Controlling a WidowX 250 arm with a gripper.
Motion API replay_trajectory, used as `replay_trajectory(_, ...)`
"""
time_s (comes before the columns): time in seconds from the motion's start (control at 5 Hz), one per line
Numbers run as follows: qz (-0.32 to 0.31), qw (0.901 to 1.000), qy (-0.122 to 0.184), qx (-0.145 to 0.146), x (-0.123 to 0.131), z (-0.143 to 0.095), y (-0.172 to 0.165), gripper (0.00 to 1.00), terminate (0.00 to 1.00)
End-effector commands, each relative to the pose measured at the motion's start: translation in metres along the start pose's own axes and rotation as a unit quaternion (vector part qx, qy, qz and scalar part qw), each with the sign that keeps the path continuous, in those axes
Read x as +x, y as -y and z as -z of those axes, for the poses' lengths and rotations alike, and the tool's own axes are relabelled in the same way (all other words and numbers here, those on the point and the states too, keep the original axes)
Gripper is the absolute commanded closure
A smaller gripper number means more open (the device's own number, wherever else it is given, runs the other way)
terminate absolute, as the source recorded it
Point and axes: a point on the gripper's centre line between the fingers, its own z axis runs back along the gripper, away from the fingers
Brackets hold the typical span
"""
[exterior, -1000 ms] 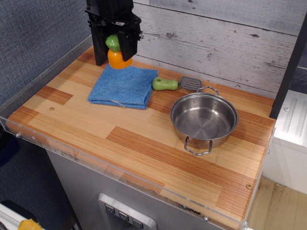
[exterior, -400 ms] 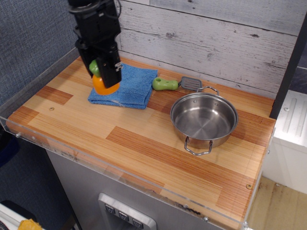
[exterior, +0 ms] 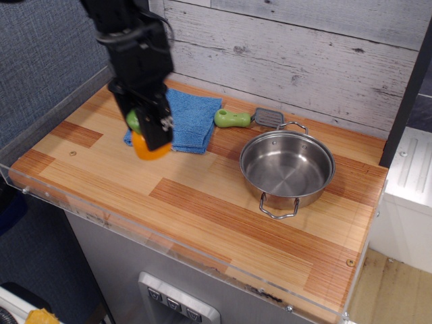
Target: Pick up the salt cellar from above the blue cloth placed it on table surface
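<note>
My gripper (exterior: pixel 144 131) is shut on the salt cellar (exterior: pixel 145 148), an orange rounded shaker with a green cap, and holds it in the air over the front left edge of the blue cloth (exterior: pixel 190 119). Only the shaker's orange bottom and a bit of green cap show past the black fingers. The blue cloth lies folded at the back left of the table surface (exterior: pixel 202 202), a wooden countertop of striped planks. The arm hides the cloth's left part.
A steel pot (exterior: pixel 287 169) with two handles stands right of centre. A green-handled grey spatula (exterior: pixel 246 119) lies between the cloth and the pot by the grey plank wall. A clear acrylic rim (exterior: pixel 169 246) runs along the counter's edges.
My gripper has carried the salt cellar from above the cloth's back left corner toward the front, to over the cloth's front left edge. Nothing else moved.
</note>
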Motion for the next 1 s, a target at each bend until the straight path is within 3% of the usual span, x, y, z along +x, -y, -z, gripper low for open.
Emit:
replay_trajectory(0.0,0.041,0.9986,-0.008,0.032,-0.001,0.009,0.009,1.0,0.0)
replay_trajectory(0.4,0.06,0.9976,-0.017,0.03,-0.009,0.036,0.009,1.0,0.0)
replay_trajectory(0.8,0.055,0.9982,-0.023,0.01,-0.013,0.054,0.004,1.0,0.0)
